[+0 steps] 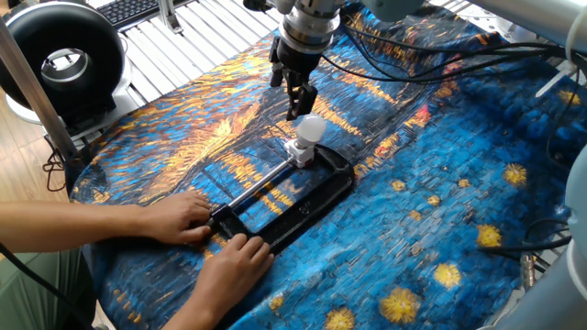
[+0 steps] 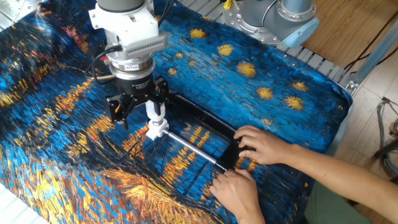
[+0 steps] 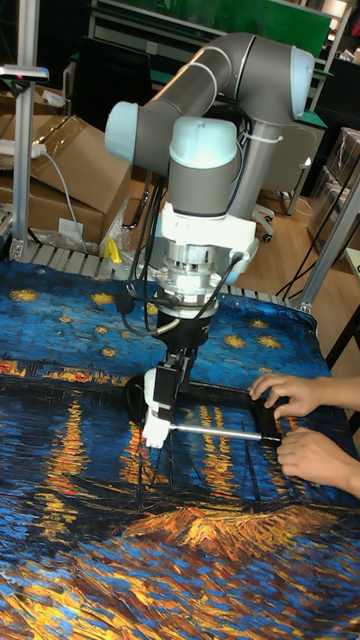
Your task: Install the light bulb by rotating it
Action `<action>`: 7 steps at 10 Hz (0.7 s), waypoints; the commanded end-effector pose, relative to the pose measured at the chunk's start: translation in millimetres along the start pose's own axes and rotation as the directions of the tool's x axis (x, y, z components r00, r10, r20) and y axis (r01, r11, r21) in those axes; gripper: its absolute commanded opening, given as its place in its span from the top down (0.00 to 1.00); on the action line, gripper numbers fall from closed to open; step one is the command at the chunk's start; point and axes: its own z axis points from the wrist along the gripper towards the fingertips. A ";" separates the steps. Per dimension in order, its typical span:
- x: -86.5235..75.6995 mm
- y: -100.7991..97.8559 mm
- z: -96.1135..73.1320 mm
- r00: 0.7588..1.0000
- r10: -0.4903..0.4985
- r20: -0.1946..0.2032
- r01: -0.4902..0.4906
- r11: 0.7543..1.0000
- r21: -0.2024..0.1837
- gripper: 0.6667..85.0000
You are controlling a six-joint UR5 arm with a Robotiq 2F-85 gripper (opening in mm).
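The light bulb (image 1: 313,128) is a small frosted white globe standing upright in the white socket block (image 1: 301,152). That block sits at the far end of a black clamp frame (image 1: 316,194) on the painted cloth. My gripper (image 1: 299,101) hangs just above and behind the bulb, open, and its fingers do not touch the bulb. From the other side the bulb (image 2: 153,110) shows below the spread black fingers of the gripper (image 2: 142,112). In the tall view the bulb (image 3: 155,393) and socket (image 3: 155,431) sit under the gripper (image 3: 174,372).
A person's two hands (image 1: 188,220) (image 1: 237,257) hold the near end of the frame and its metal rod (image 1: 259,187). A black ring-shaped device (image 1: 60,55) stands at the table's left corner. Cables (image 1: 413,50) trail over the far cloth. The arm's base (image 2: 280,15) is behind.
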 end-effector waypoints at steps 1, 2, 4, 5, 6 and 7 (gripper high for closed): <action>1.4 5.8 -5.3 1.000 -0.010 0.009 0.010 1.000 0.007 0.08; 1.1 8.8 -6.0 1.000 -0.009 0.012 0.009 1.000 0.003 0.08; -1.3 18.4 -6.9 1.000 0.000 0.031 0.001 1.000 -0.020 0.07; -0.7 21.8 -8.4 1.000 0.005 0.031 -0.004 0.999 -0.035 0.04; 0.2 23.0 -9.2 1.000 0.009 0.026 -0.008 0.999 -0.040 0.05; 0.9 21.2 -9.3 1.000 0.009 0.025 -0.008 0.999 -0.033 0.06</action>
